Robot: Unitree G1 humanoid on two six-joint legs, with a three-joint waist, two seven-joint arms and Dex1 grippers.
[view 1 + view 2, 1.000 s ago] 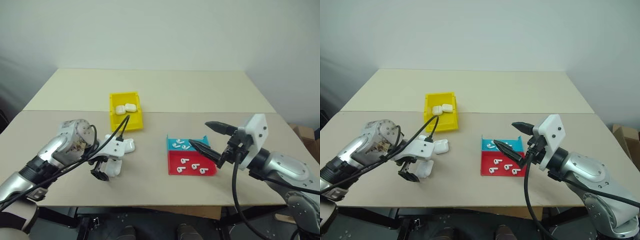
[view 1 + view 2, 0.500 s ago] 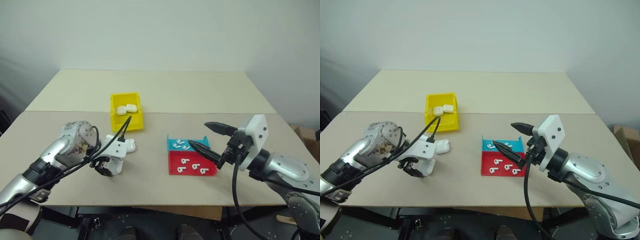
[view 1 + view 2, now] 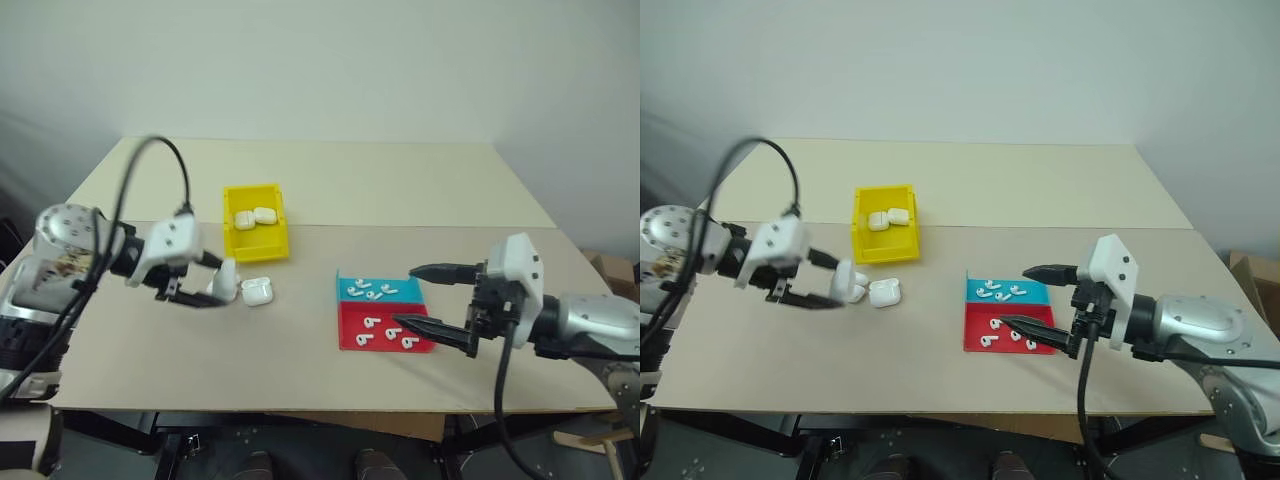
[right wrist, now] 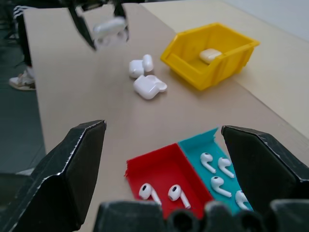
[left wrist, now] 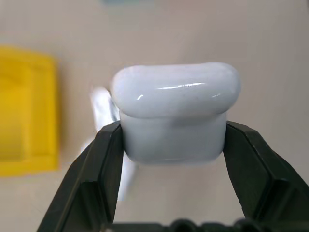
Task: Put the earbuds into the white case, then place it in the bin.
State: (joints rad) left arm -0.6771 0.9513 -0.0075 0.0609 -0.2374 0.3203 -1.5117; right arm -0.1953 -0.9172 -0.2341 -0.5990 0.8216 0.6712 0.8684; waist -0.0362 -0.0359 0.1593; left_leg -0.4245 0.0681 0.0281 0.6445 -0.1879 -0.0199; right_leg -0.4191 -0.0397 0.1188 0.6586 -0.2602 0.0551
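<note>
My left gripper is shut on an open white case and holds it above the table, in front of the yellow bin. The black fingers press on the case's two sides. Another white case lies on the table just to the right of the held one. Several white earbuds lie in the teal tray and several more earbuds in the red tray. My right gripper hangs open over these trays with nothing between its fingers.
Two white cases sit inside the yellow bin. The teal tray stands directly behind the red tray, right of centre on the table. A further small white case lies near the open one.
My left gripper has shut on the white case and lifted it off the table, swinging up and to the left. The right gripper has turned, its fingers now more level over the trays.
</note>
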